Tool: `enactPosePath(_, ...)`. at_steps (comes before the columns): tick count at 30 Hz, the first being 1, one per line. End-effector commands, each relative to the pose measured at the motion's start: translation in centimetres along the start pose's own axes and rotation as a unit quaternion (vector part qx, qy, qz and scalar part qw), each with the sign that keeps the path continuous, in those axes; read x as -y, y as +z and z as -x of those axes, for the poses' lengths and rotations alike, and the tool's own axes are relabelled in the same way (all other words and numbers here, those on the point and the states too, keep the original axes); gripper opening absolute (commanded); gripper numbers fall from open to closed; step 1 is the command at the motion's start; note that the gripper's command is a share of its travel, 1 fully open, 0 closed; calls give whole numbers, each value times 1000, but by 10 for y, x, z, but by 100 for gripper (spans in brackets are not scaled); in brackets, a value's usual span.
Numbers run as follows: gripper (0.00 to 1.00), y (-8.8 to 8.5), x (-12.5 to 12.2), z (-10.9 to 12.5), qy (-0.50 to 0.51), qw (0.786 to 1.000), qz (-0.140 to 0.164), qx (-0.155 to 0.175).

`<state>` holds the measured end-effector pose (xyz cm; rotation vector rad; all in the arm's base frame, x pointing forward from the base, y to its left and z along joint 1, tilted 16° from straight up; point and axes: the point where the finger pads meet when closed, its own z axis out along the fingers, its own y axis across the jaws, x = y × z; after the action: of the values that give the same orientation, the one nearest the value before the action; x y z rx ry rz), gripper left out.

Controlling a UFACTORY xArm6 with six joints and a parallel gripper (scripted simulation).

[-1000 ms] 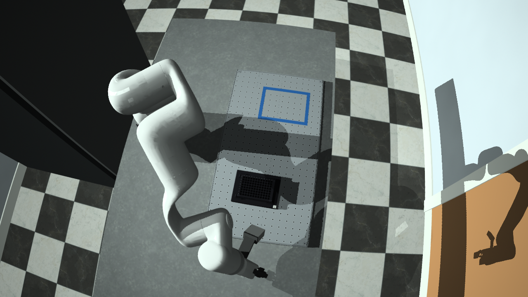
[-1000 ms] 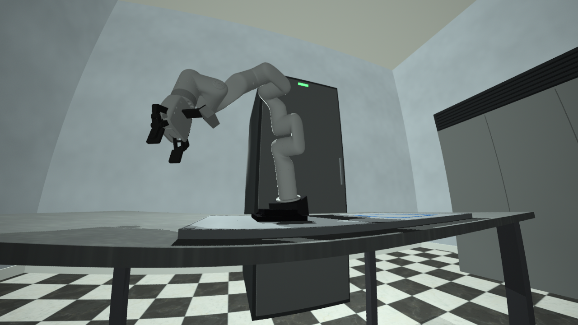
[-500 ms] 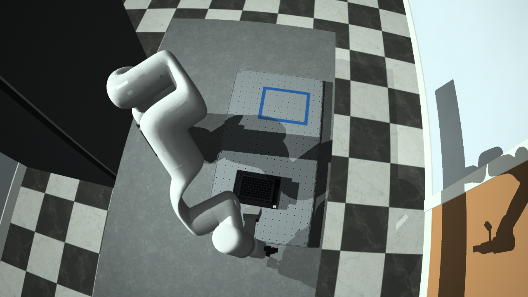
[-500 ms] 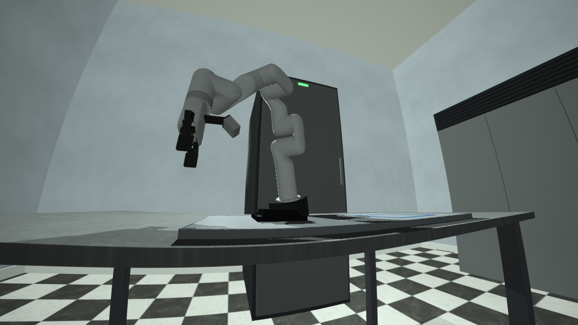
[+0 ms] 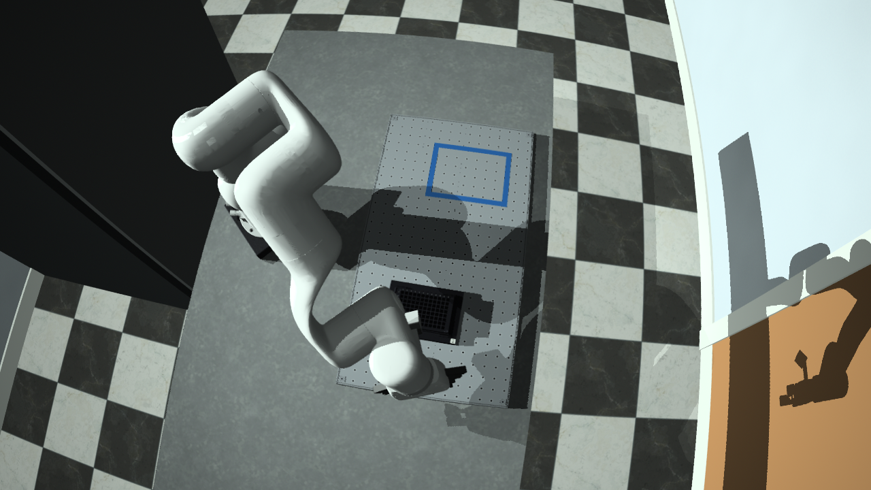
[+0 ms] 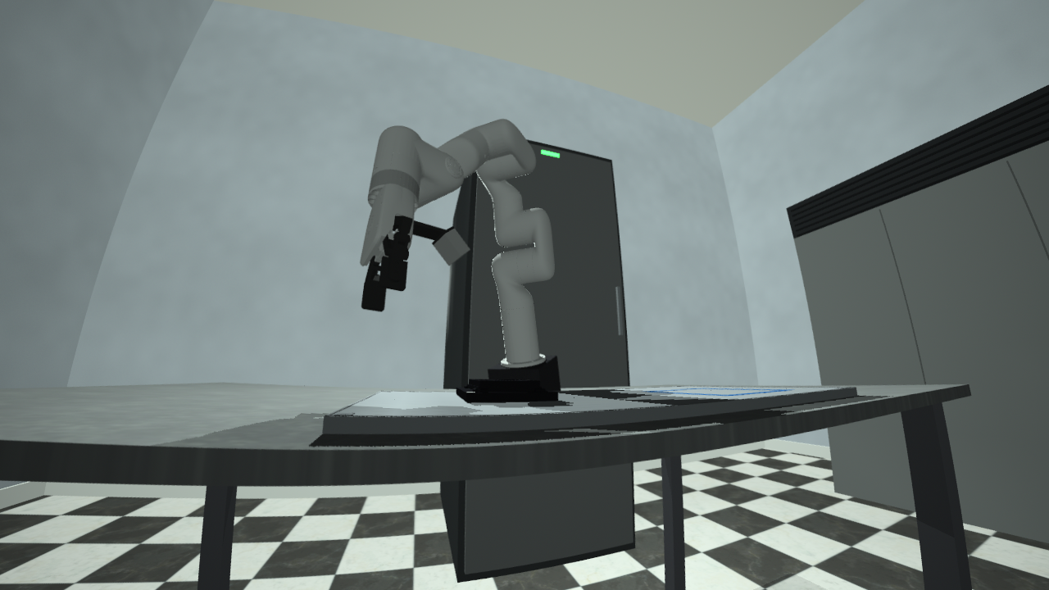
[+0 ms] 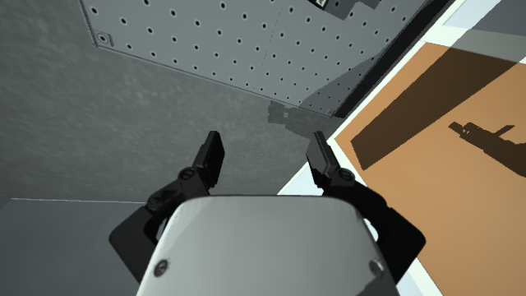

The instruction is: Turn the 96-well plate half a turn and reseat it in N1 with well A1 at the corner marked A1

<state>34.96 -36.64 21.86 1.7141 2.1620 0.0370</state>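
The black 96-well plate [image 5: 431,312] sits in the black nest N1 on the grey perforated deck [image 5: 447,243]; the arm's forearm covers its left part. A small white label [image 5: 452,339] marks the nest's lower right corner. My gripper [image 7: 265,142] is open and empty, high above the deck's near edge. In the top view only a dark bit of the gripper [image 5: 453,370] shows past the wrist, below the plate. In the side view the gripper [image 6: 381,282] hangs well above the table. The plate's cut corner is too small to make out.
The blue taped outline B1 [image 5: 468,174] lies at the deck's far end. The arm's base [image 6: 513,381] stands beside the deck. A tall dark cabinet [image 6: 542,271] stands behind the table. A corner of the nest [image 7: 329,4] shows at the wrist view's top edge.
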Motion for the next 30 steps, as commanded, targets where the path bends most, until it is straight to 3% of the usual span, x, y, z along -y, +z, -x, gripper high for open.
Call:
enactPosePath(1,100,2,-7,-17,-58,998,-6,-3)
enactPosePath(14,100,11,-20,-65,-209,978,-23,-17)
enactPosePath(20,100,15,-25,-94,-299,953,-31,-25)
enactPosePath(22,100,15,-25,-94,-299,953,-31,-25)
enactPosePath(30,100,20,-28,-127,-402,914,-39,-35)
